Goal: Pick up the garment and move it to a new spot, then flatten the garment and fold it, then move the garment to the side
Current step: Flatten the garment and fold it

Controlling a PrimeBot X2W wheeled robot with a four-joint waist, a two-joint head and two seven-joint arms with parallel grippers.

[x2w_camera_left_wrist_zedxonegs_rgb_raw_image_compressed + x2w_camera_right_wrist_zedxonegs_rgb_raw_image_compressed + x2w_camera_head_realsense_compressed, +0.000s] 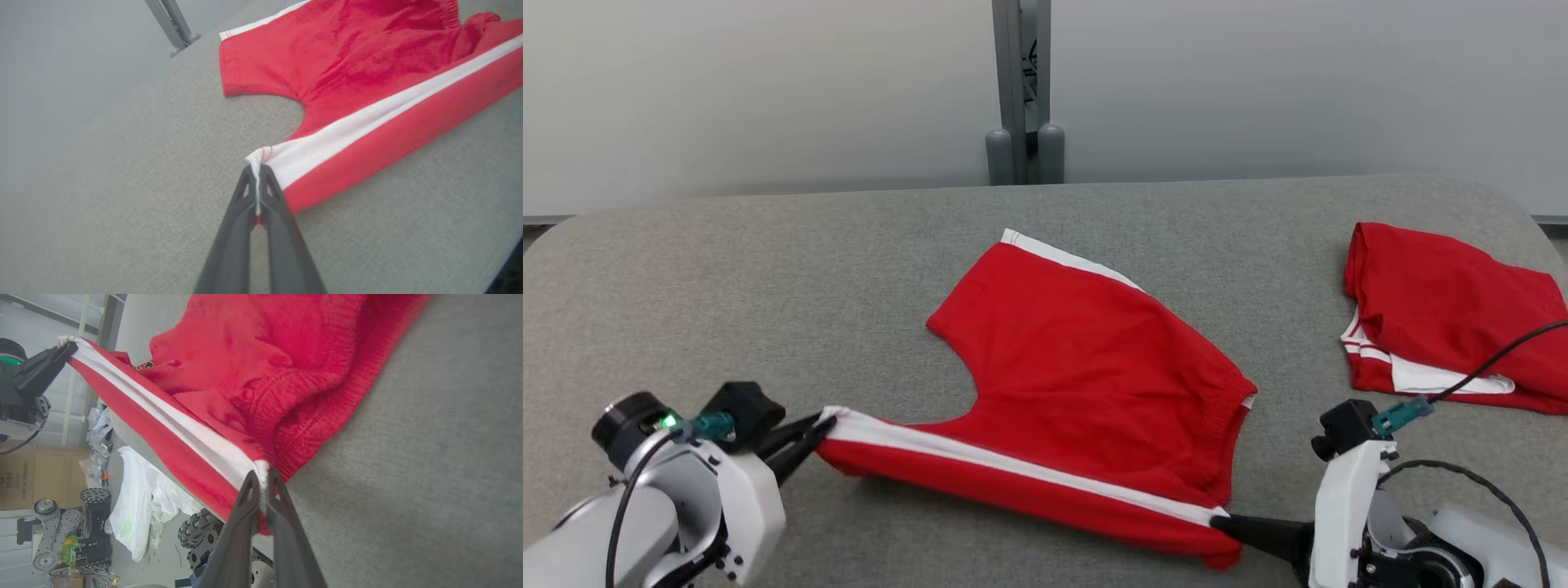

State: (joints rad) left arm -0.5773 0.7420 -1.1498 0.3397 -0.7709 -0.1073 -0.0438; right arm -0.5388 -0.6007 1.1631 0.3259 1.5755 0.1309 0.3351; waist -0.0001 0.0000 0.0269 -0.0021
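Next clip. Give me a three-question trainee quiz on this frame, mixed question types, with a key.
1. True or false: the left gripper and right gripper are both shut on the shorts.
2. Where does the other red garment lie? A) at the right of the table, apart from the shorts; B) under the shorts; C) in the left gripper.
3. Fill in: both grippers pinch the shorts' near edge, at the ends of its ___ stripe.
Key: 1 true; 2 A; 3 white.
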